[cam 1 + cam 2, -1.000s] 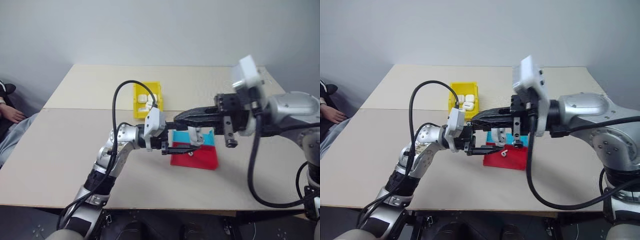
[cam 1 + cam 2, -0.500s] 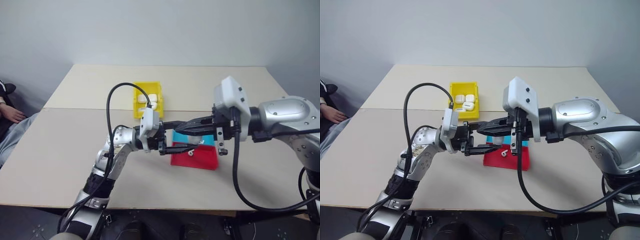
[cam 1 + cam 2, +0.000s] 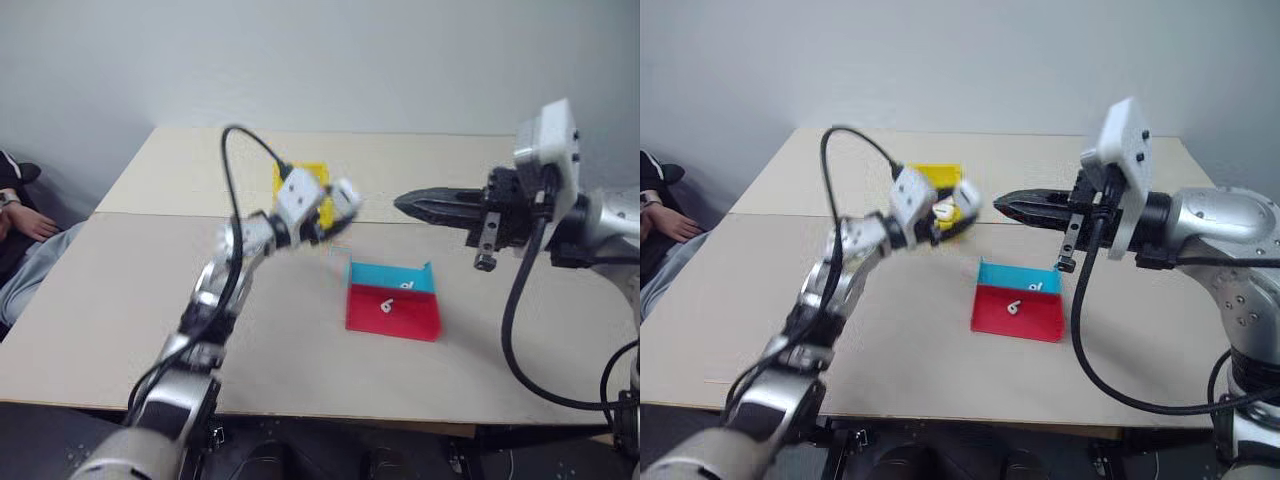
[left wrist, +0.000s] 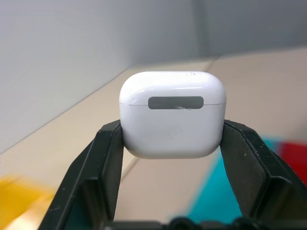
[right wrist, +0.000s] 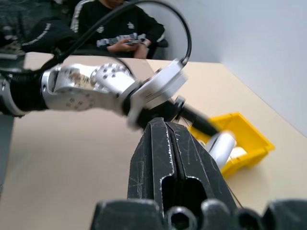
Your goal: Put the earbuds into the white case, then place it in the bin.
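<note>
The left claw (image 4: 172, 129) holds the white case (image 4: 172, 114) clamped between its two black fingers (image 4: 103, 163), lid closed, a grey strip across its upper front face. From the head camera, this claw and its case (image 3: 343, 197) hang above the worktop (image 3: 120, 300), just beside the near right corner of the yellow bin (image 3: 296, 178) at the far middle of the worktop. White cases (image 3: 945, 211) lie in the bin, partly hidden by the arm.

The right claw (image 3: 400, 205) is pressed shut with nothing between its fingers; it points left, level above the worktop, well apart from the left claw and above the far edge of the red-and-blue tray (image 3: 392, 310). Two small white earbuds lie in that tray, one on the red part (image 3: 386, 305), one on the blue part (image 3: 406, 286).

A seated person (image 5: 120, 28) in dark clothing is at the far left of the worktop, hands together
</note>
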